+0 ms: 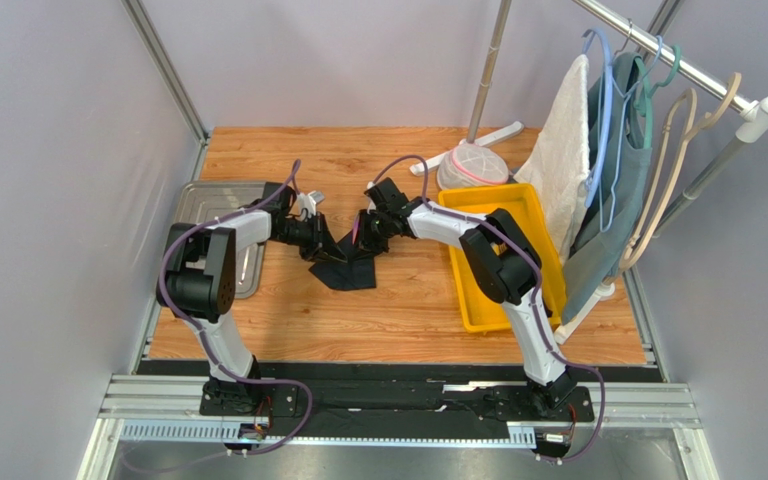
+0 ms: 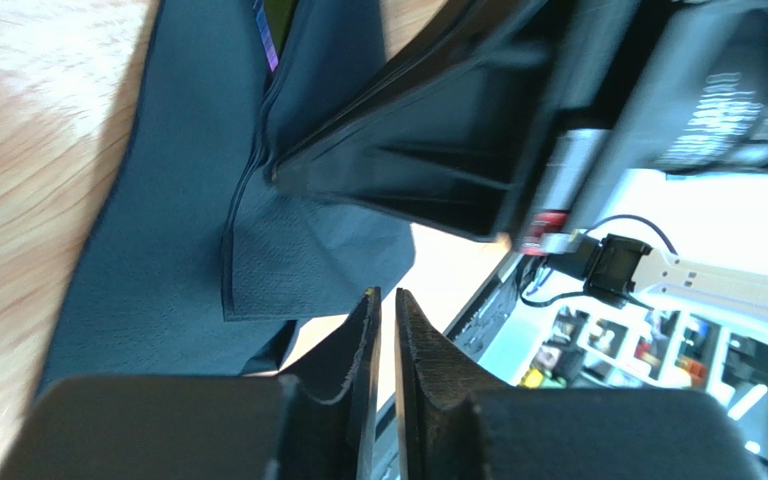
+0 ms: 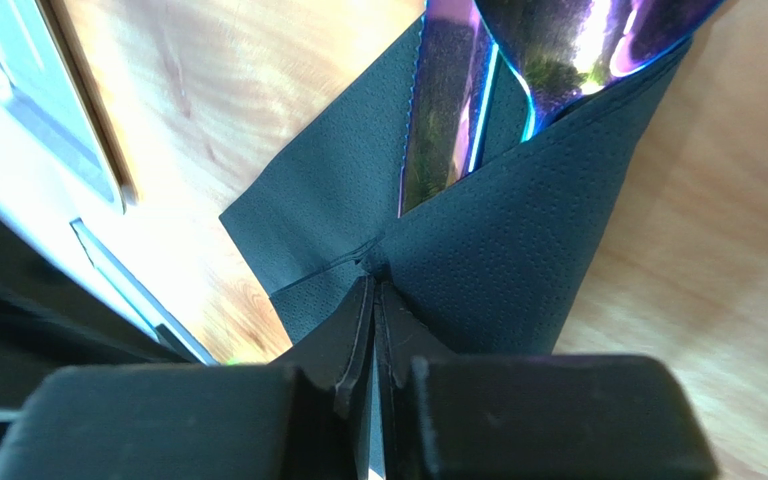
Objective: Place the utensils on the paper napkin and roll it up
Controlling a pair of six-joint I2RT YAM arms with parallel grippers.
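The right gripper (image 3: 373,285) is pinched closed on a raised fold of the paper napkin (image 3: 518,250), its two fingers meeting on the black sheet where the creases gather. Just beyond that pinch the utensils (image 3: 448,110) lie inside the fold, their iridescent purple heads sticking out past the napkin's upper edge. The left gripper (image 2: 386,300) sits just beside the right one, at the napkin's other side. Its fingers are nearly together with a thin slit of light between them. Whether a napkin edge is caught there I cannot tell, since the sheet passes behind one finger. The napkin lies near the middle of the wooden table (image 1: 378,320), between a metal tray (image 1: 208,200) on the left and a yellow bin (image 1: 473,312) on the right.
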